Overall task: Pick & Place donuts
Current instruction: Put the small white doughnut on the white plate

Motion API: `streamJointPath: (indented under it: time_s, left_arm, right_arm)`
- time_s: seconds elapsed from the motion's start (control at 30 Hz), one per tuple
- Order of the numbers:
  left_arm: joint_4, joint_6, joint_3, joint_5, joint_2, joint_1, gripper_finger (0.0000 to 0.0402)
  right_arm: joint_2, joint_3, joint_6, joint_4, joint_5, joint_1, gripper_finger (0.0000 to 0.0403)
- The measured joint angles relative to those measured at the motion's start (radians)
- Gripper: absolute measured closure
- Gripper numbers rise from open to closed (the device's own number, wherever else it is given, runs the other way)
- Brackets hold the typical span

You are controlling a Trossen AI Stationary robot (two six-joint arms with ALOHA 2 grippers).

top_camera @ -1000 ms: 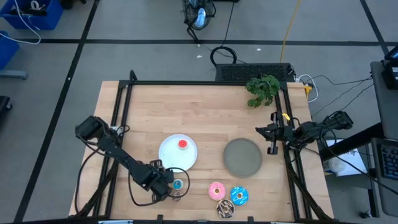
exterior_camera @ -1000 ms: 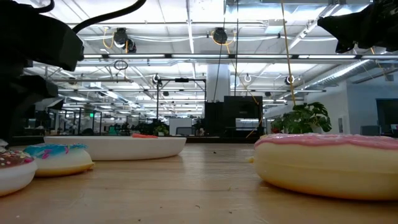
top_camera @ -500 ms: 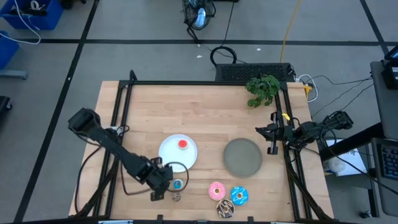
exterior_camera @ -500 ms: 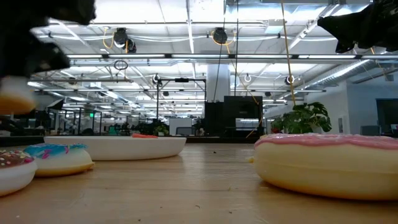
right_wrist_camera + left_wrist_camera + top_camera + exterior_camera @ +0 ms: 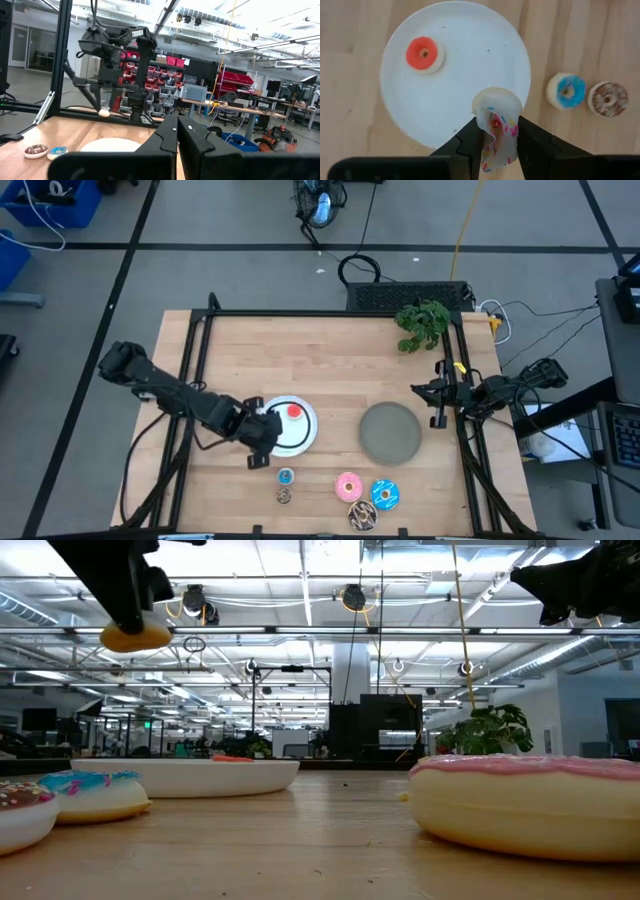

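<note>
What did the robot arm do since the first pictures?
The left gripper lifted a tiny pink-white donut from beside the blue donut and brown donut, and carried it up over the white plate. The red donut, the three big donuts, the grey plate and the right gripper stayed put.

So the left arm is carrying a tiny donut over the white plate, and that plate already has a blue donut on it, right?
Not quite: the donut already on the white plate is red, as the left wrist view shows. The blue one lies on the table beside the plate. The left gripper does hold a tiny pink-white donut above it.
</note>
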Motion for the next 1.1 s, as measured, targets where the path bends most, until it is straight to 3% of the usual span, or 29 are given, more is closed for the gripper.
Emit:
streamJointPath:
  time_s: [0.33, 0.6, 0.8, 1.1]
  left_arm:
    - [-0.023, 0.011, 0.000, 0.010, 0.001, 0.020, 0.0293]
    - [-0.053, -0.070, 0.000, -0.144, 0.001, 0.068, 0.0293]
    - [-0.034, -0.053, -0.053, -0.105, 0.000, 0.114, 0.0293]
    - [0.256, 0.017, -0.241, -0.021, 0.001, 0.166, 0.0293]
  right_arm:
    - [0.000, 0.000, 0.020, 0.000, 0.000, 0.000, 0.0403]
    - [0.000, 0.000, 0.026, 0.001, 0.000, 0.000, 0.0403]
    - [0.000, 0.000, 0.000, 0.008, 0.000, 0.000, 0.0403]
    - [0.000, 0.001, -0.002, 0.009, 0.000, 0.000, 0.0403]
